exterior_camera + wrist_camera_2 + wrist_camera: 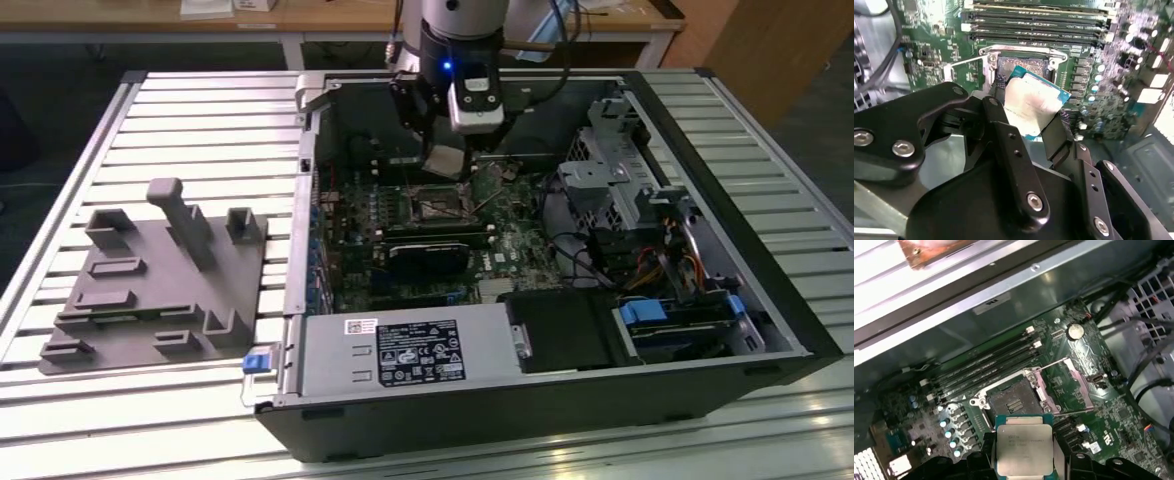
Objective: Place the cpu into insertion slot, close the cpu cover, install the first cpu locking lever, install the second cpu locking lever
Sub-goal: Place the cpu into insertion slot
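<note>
Nearest the exterior camera, an open black metal computer case [534, 415] lies on its side on a ribbed aluminium slat table [200, 110]. A silver box-shaped power supply [400, 352] sits against the case's near wall. On the exterior view's left, close beside the case, a grey moulded plastic fixture tray [160, 270] rests on the slats.

Deeper inside the case lies the green motherboard [497, 240]. It carries the small square insertion slot [437, 208] [1009, 402] [1026, 64], dark at its centre and unoccupied. Beside the slot, the thin silvery metal cpu cover [1044, 389] stands swung open. Long black memory slots [984, 365] run along the slot's other side.

Beyond and above the slot hangs the black two-fingered gripper [447, 150] [1029, 117] [1024, 455]. It pinches the flat square silvery-beige cpu [445, 160] [1034, 102] [1023, 447] by two opposite edges. The chip is held clear of the board, near the slot but not seated, and looks tilted in the second wrist view.

Behind the table stand a pale wooden bench [334, 22] and a dark floor [54, 100].
</note>
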`<state>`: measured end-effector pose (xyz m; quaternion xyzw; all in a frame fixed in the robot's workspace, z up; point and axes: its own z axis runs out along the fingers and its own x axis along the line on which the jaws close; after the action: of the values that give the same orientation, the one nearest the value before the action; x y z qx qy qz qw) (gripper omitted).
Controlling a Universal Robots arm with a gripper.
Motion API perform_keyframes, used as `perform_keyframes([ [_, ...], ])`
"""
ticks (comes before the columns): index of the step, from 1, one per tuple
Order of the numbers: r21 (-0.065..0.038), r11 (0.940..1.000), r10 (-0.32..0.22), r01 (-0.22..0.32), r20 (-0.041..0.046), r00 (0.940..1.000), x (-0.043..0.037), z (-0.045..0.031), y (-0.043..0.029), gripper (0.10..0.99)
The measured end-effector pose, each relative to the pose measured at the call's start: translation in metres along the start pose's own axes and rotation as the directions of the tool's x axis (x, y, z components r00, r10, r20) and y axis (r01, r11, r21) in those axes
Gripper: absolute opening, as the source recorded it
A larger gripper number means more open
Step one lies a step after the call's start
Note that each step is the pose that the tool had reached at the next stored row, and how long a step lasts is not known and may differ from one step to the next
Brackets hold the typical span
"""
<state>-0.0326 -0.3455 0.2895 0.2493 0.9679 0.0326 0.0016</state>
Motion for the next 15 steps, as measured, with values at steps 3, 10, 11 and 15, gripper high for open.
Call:
perform_keyframes([
  [3, -0.001, 0.9985, 0.055, -0.055, 0.0036, 0.9985, 0.0, 0.0018, -0.0001, 0.541],
  [10, -0.004, 0.9836, 0.18, -0.18, 0.0115, 0.9836, -0.0001, 0.0057, -0.0004, 0.541],
  [11, -0.004, 0.98, 0.199, -0.199, 0.0127, 0.98, -0.0001, 0.0063, -0.0004, 0.541],
  [15, -0.006, 0.9632, 0.269, -0.269, 0.017, 0.9631, -0.0001, 0.0083, -0.0005, 0.541],
])
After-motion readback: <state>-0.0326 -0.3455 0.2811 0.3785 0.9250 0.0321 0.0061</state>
